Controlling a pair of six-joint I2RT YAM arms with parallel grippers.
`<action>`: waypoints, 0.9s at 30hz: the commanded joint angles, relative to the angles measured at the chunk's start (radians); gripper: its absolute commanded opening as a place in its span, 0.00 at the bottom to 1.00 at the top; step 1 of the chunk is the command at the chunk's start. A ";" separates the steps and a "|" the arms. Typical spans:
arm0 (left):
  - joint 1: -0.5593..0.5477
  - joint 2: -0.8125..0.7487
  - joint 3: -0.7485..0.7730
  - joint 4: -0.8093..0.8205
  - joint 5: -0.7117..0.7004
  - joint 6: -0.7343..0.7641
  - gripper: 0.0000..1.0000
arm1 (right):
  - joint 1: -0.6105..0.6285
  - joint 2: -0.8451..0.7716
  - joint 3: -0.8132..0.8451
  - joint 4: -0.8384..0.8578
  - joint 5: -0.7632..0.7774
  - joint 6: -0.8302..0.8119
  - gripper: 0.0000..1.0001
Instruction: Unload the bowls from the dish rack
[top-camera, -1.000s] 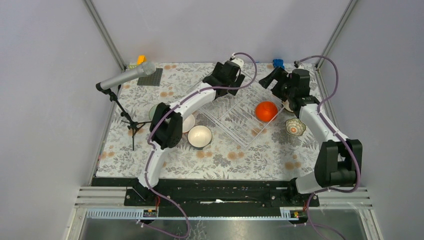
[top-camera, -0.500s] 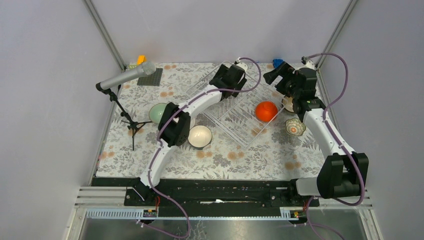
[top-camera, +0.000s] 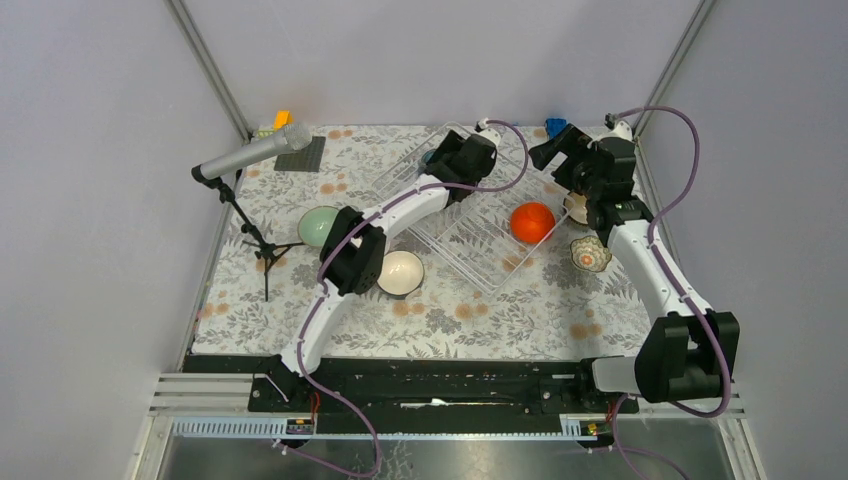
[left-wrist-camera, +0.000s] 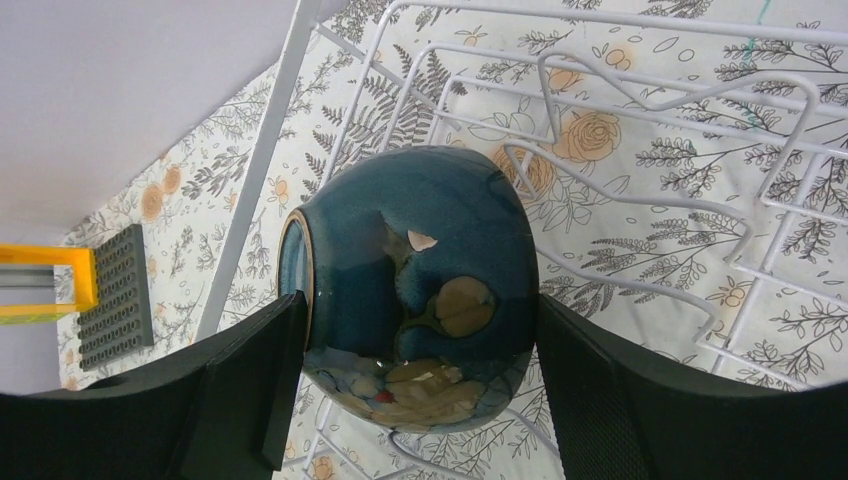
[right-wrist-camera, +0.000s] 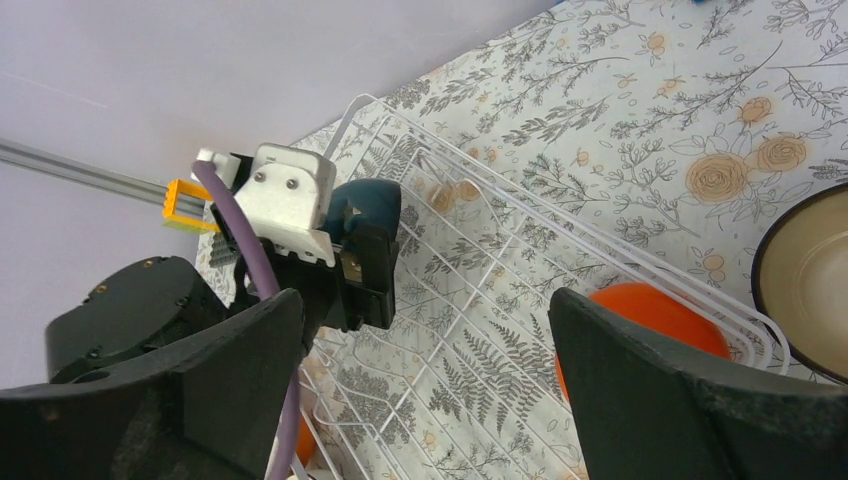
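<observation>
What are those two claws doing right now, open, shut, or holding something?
Left gripper: closed on the dark blue bowl, above the dish rack.
Right gripper: open, holding nothing.

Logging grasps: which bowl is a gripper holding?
The dark blue glazed bowl, clamped sideways in the left gripper over the white wire dish rack; no other is gripped.
</observation>
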 joint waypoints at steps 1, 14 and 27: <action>-0.008 -0.087 -0.041 0.113 -0.145 0.080 0.58 | -0.002 -0.044 0.000 0.010 0.026 -0.023 1.00; -0.029 -0.253 -0.197 0.282 -0.272 0.164 0.30 | -0.003 -0.047 -0.005 0.010 0.022 -0.020 1.00; -0.043 -0.467 -0.359 0.252 -0.087 -0.081 0.26 | -0.003 -0.074 -0.001 -0.014 0.026 -0.035 1.00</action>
